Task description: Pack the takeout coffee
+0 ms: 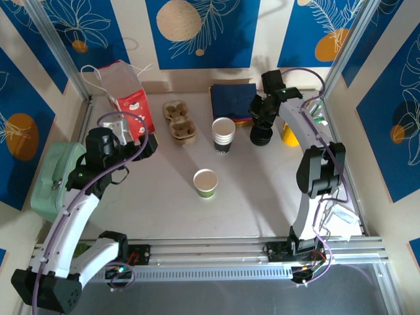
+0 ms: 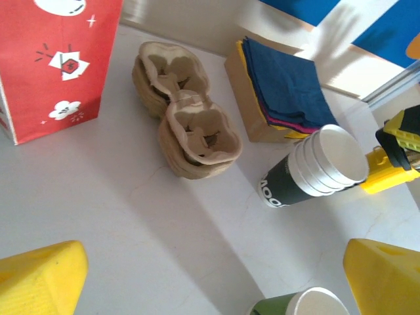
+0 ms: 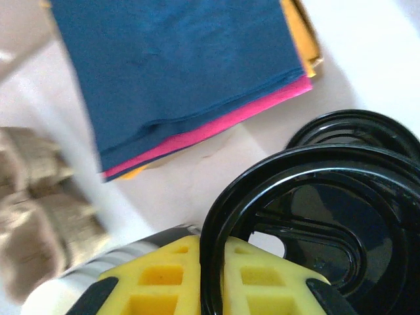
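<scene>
One black lid [image 3: 315, 223] in right claw [image 3: 211, 259]; cup [image 1: 205, 182] well apart.

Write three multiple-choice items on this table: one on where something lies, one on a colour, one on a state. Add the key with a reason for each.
1. Where is the cup carrier?
A. On the table between the red bag and the napkin stack
B. Inside the red bag
C. On top of the napkin stack

2. What colour is the top napkin?
A. Yellow
B. Dark blue
C. White

3. What state is the right gripper in?
A. Wide open in the air
B. Shut on the rim of a black lid
C. Shut on a napkin

Key:
1 A: the top view shows the carrier with the bag to its left and the napkins to its right.
2 B: the right wrist view shows dark blue on top, with pink and yellow only at the edges below.
3 B: the lid's rim runs between the two yellow fingers.
</scene>
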You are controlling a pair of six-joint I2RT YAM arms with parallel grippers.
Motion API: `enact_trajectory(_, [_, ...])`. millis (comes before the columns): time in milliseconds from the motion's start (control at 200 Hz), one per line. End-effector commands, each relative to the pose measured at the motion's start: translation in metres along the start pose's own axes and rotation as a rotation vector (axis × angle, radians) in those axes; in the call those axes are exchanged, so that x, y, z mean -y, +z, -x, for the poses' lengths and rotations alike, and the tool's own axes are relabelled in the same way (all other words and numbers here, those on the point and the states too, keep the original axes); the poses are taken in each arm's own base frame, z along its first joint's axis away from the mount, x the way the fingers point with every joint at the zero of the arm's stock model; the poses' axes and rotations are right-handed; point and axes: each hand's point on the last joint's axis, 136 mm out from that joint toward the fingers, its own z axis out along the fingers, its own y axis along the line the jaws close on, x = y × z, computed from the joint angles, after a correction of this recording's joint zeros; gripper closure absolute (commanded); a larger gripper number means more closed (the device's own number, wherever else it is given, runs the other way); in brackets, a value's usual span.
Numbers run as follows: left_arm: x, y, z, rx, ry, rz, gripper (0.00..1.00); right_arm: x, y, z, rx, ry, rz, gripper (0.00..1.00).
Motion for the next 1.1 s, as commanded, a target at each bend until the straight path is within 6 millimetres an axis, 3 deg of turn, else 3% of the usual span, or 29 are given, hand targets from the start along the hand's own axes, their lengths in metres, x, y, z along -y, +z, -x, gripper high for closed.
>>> enact_trajectory(0, [0.033, -0.015, 0.02, 0.061, 0.026, -0.135, 0.01, -0.04, -0.039, -0.007, -0.004, 0.02, 0.211, 0.88])
enact_trajectory(140, [0.063, -0.022, 0.027, 0.084, 0.083, -0.21, 0.02, -0.079, -0.074, -0.022, -0.034, 0.031, 0.423, 0.91])
enact_trajectory(290, [0.101, -0.021, 0.025, 0.091, 0.189, -0.281, 0.03, -0.108, -0.099, -0.045, -0.11, 0.052, 0.59, 0.92])
enact_trajectory(595, [0.173, 0.017, 0.0, 0.099, 0.332, -0.399, 0.03, -0.16, -0.132, -0.097, -0.206, 0.01, 0.759, 0.92])
enact_trajectory(850, [0.198, 0.056, -0.016, 0.085, 0.312, -0.458, 0.05, -0.181, -0.141, -0.12, -0.231, -0.013, 0.797, 0.91])
enact_trajectory(1095, [0.195, 0.072, -0.016, 0.153, 0.29, -0.442, 0.16, -0.191, -0.145, -0.131, -0.25, -0.016, 0.819, 0.91])
